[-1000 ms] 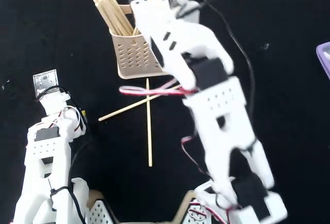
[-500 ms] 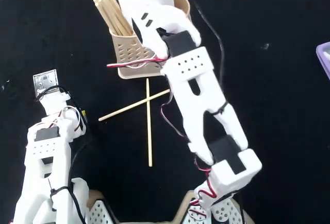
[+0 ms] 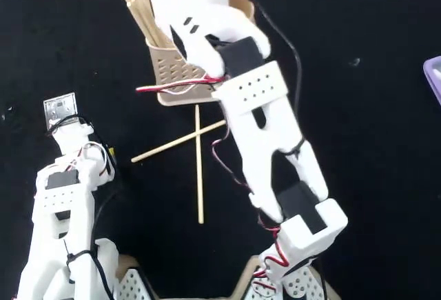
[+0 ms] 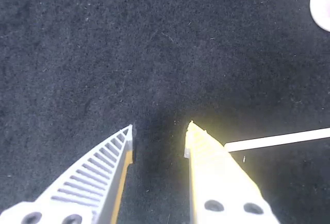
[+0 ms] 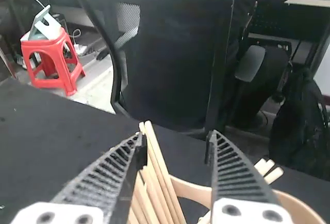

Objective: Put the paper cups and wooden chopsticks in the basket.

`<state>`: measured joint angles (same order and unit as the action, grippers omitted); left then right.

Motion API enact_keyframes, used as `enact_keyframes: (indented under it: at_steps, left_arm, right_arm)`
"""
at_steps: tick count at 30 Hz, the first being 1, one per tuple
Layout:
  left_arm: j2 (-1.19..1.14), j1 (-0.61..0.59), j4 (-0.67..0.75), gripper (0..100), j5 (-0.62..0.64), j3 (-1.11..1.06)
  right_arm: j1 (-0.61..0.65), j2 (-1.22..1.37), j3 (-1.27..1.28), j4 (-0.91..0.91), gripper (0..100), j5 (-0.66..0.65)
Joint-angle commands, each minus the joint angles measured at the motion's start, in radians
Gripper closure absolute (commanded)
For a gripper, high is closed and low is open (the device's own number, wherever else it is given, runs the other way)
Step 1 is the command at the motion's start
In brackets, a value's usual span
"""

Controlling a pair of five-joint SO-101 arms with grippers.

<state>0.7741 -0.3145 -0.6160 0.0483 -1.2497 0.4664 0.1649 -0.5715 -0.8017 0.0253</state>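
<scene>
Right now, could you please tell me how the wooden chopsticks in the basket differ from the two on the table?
The bundled pale wooden chopsticks stand leaning in the beige perforated basket; the two loose wooden chopsticks lie flat on the black table. The bundled ones sit packed side by side; the loose ones cross each other. Both sets are slim, pale wood.

The basket stands at the far middle of the table. A bundle of chopsticks stands in the basket, on its left side. In front of the basket, 1 loose chopstick lies on the table running front to back, its far end at the basket's foot. A 2nd loose chopstick lies diagonally across it. The right gripper is above the basket, over the bundle. The left gripper is over bare table at the near left, well apart from the basket.
</scene>
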Motion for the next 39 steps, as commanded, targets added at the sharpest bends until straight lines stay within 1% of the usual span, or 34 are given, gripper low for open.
enact_keyframes:
  at_steps: [1, 3, 7, 10, 11, 14, 16, 18, 20, 22, 23, 25, 27, 28, 30, 32, 35, 37, 39]
  left_arm:
    - [-0.002, -0.005, 0.017, 83, 0.006, 0.022]
    - [-0.002, -0.005, 0.017, 83, 0.006, 0.022]
    - [-0.002, -0.005, 0.017, 83, 0.006, 0.022]
    - [-0.002, -0.005, 0.017, 83, 0.006, 0.022]
    - [-0.002, -0.005, 0.017, 83, 0.006, 0.022]
    - [-0.002, -0.005, 0.017, 83, 0.006, 0.022]
    - [-0.002, -0.005, 0.017, 83, 0.006, 0.022]
    - [-0.002, -0.005, 0.017, 83, 0.006, 0.022]
    - [-0.002, -0.005, 0.017, 83, 0.006, 0.022]
    - [-0.002, -0.005, 0.017, 83, 0.006, 0.022]
    - [-0.002, -0.005, 0.017, 83, 0.006, 0.024]
    - [-0.002, -0.005, 0.017, 83, 0.006, 0.028]
    - [-0.002, -0.007, 0.017, 83, 0.006, 0.03]
    - [-0.002, -0.007, 0.017, 83, 0.006, 0.03]
    - [-0.002, -0.007, 0.014, 83, 0.006, 0.035]
    - [-0.002, -0.007, -0.015, 83, 0.002, 0.053]
    - [-0.002, -0.005, -0.138, 83, -0.043, 0.131]
    - [-0.012, -0.005, -0.259, 83, -0.057, 0.22]
    - [-0.014, -0.004, -0.391, 83, -0.101, 0.318]
  right_arm:
    - [0.006, -0.015, -0.2, -0.163, 80.4, 0.011]
    - [0.006, -0.015, -0.328, -0.327, 80.4, 0.006]
    - [0.002, -0.008, -0.565, -0.712, 80.4, 0.005]
    - [-0.069, -0.005, -0.642, -0.947, 80.2, 0.003]
    - [-0.095, -0.012, -0.644, -0.97, 80.4, 0.005]
    - [-0.239, -0.042, -0.559, -0.965, 80.4, 0.006]
    - [-0.313, -0.079, -0.447, -0.967, 80.4, 0.006]
    - [-0.381, -0.153, -0.255, -0.967, 80.5, 0.006]
    - [-0.445, -0.26, 0.013, -0.959, 80.5, 0.0]
    - [-0.491, -0.375, 0.294, -0.921, 80.5, -0.064]
    - [-0.516, -0.437, 0.446, -0.876, 80.5, -0.11]
    - [-0.588, -0.573, 0.762, -0.729, 80.5, -0.169]
    - [-0.651, -0.717, 1.096, -0.517, 81.4, -0.201]
    - [-0.672, -0.796, 1.257, -0.41, 83.5, -0.209]
    - [-0.692, -0.955, 1.526, -0.245, 90.6, -0.204]
    - [-0.687, -1.115, 1.71, -0.175, 98.7, -0.204]
    - [-0.654, -1.325, 1.867, -0.164, 97.7, -0.204]
    - [-0.635, -1.437, 1.951, -0.158, 98.7, -0.189]
    - [-0.635, -1.54, 2.008, -0.155, 98.4, -0.161]
